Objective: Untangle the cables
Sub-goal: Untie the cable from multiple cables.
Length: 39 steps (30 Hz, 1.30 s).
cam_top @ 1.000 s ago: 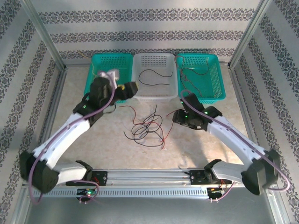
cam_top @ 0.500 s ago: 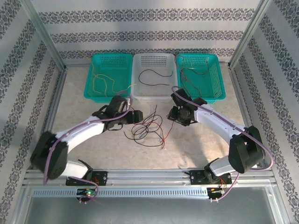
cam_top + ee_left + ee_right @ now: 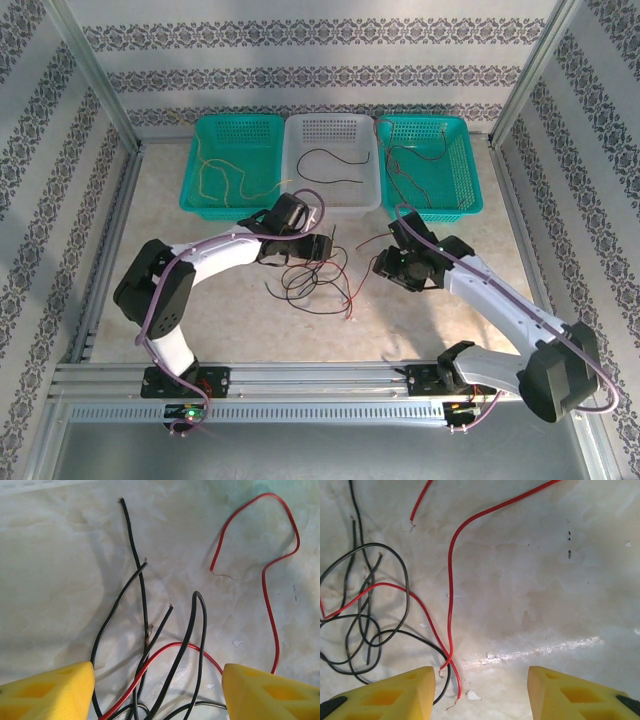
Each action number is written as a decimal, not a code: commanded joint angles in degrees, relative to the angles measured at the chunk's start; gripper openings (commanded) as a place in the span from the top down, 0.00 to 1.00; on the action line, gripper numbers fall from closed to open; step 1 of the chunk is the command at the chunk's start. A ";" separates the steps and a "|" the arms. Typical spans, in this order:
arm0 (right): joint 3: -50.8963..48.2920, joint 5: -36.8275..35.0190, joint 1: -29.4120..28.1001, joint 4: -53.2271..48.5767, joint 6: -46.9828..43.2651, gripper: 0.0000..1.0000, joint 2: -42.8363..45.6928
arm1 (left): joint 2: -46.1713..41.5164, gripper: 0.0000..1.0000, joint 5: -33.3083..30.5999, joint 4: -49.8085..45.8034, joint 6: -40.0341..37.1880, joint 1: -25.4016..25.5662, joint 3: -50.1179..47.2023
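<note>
A tangle of thin black and red cables (image 3: 312,280) lies on the table between my two arms. My left gripper (image 3: 311,246) hangs over the tangle's far edge, open. In the left wrist view my left gripper (image 3: 159,695) has several black cables (image 3: 142,605) and a red loop (image 3: 170,650) lying between its yellow fingers (image 3: 47,692), none pinched. A loose red cable (image 3: 267,605) curls to the right. My right gripper (image 3: 386,265) is open beside the tangle's right side. In the right wrist view my right gripper (image 3: 480,695) has two red cable ends (image 3: 451,580) near its left finger (image 3: 387,695).
Three baskets stand in a row at the back. The left teal basket (image 3: 205,195) holds yellow cables, the white basket (image 3: 372,195) one black cable, the right teal basket (image 3: 470,190) dark and red cables. Metal frame rails border the table.
My left arm swung from over the left teal basket down to the tangle, and its jaws narrowed somewhat. My right gripper moved toward the tangle, then eased back a little.
</note>
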<state>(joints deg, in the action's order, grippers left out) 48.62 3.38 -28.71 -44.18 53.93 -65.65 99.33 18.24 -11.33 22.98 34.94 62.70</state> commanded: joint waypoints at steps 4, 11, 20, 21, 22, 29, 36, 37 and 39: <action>-0.13 0.23 0.66 -2.78 1.10 0.46 4.47 | 3.92 0.50 -1.73 -6.11 -5.31 0.92 2.50; -0.19 0.14 0.67 -3.69 0.61 0.49 5.89 | 4.34 0.87 0.82 -7.56 -4.88 1.66 3.98; 6.41 1.40 -2.57 0.55 -5.88 0.47 7.18 | -8.36 1.00 2.73 -12.84 -1.07 3.54 8.26; 7.69 1.21 -3.35 0.66 -6.79 0.46 6.86 | -10.07 1.00 3.52 -13.37 -0.08 3.64 9.06; 8.88 0.94 -4.02 0.83 -7.81 0.44 6.64 | -11.60 1.00 4.33 -13.77 0.72 3.65 9.80; 12.69 -0.11 -6.13 4.52 -10.73 0.28 5.07 | -18.18 1.00 12.54 -16.47 3.92 3.72 14.62; 15.47 0.20 -6.26 6.76 -10.79 0.32 0.02 | -22.71 1.00 18.21 -17.67 6.63 3.65 18.73; 15.66 -0.95 -6.14 6.74 -10.69 0.34 -0.62 | -23.29 1.00 18.94 -17.91 6.64 3.65 19.31; 15.46 -1.20 -5.77 7.69 -10.59 0.43 -1.31 | -24.33 1.00 20.58 -18.02 6.64 3.69 20.11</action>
<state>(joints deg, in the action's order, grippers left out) 62.41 3.70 -34.39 -38.20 44.10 -66.32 77.56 34.46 -27.51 28.16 38.06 80.23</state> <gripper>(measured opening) 0.579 0.047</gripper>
